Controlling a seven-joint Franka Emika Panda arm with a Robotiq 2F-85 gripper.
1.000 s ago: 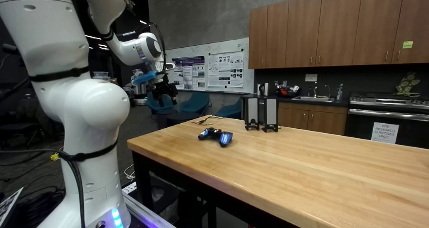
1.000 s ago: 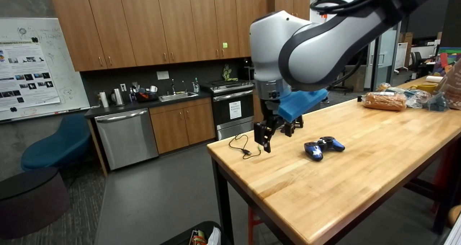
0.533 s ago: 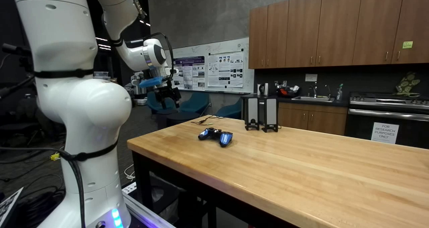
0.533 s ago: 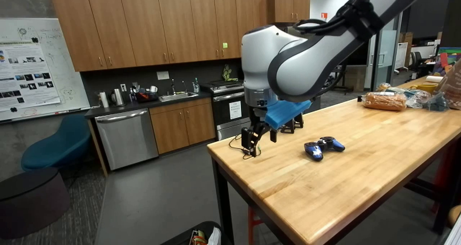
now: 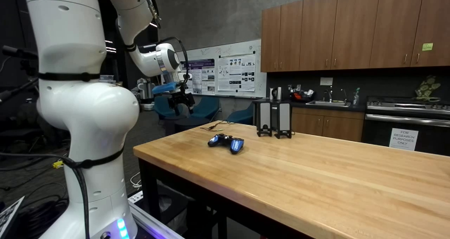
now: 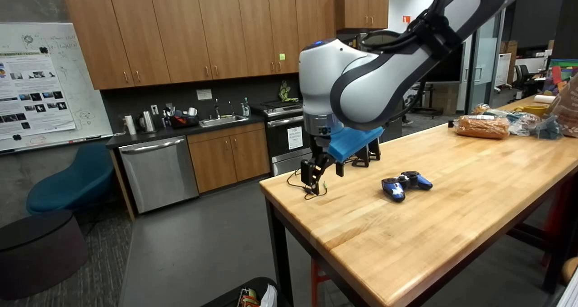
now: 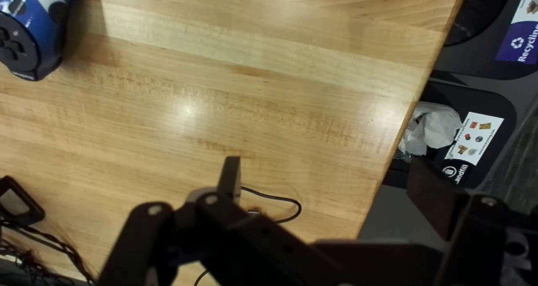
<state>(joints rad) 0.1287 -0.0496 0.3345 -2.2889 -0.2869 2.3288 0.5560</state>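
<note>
The gripper (image 7: 328,178) hangs, jaws wide apart, apparently above a cable (image 7: 277,198); in the wrist view, a game controller (image 7: 35,29) lies at ten o'clock.

Controller (image 5: 226,143) is plopped on the table (image 5: 316,179), speakers (image 5: 284,117) parked behind it to the right, cable (image 5: 211,128) laid behind-left, in an exterior view.

We see a pale wooden counter (image 5: 299,175) on dark legs (image 6: 279,248). On it we find a blue controller (image 5: 226,140), two upright speakers (image 5: 264,116) side by side, a black cable (image 7: 294,201) near a corner and, farther along, a loaf (image 6: 481,126) beside bags (image 6: 566,113).
</note>
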